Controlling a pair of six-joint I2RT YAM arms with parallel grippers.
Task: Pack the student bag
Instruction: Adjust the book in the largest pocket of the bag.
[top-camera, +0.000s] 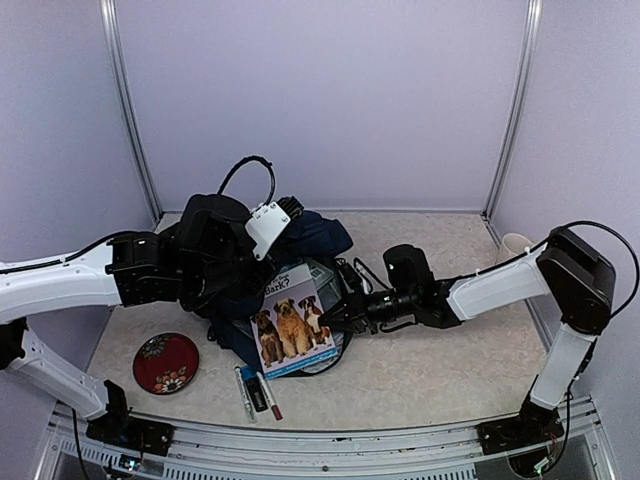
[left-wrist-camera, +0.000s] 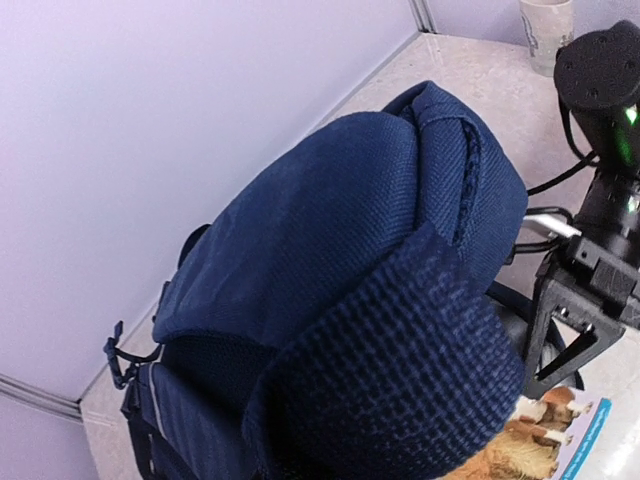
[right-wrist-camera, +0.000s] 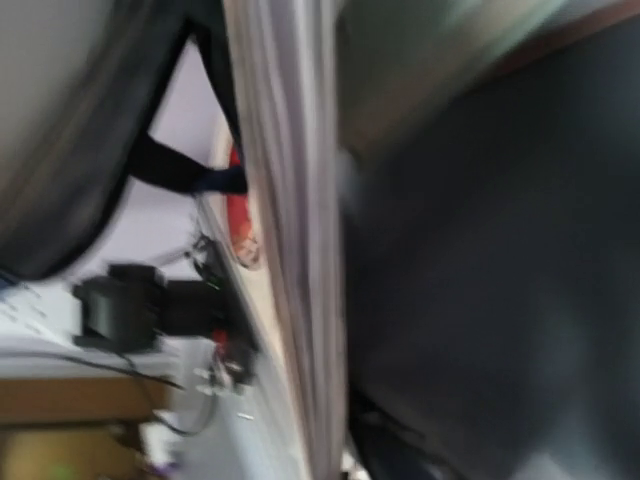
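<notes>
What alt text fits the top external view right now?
The right gripper is shut on the edge of a dog book lying across the student bag, while the left arm meets the bag from the opposite side. A red plate and markers lie nearby.

Book (top-camera: 293, 322), cover showing three dogs, title word "Bark?" legible at top of cover, smaller line above it too small to read, paper cup (left-wrist-camera: 546, 30), faint side print, illegible
</notes>
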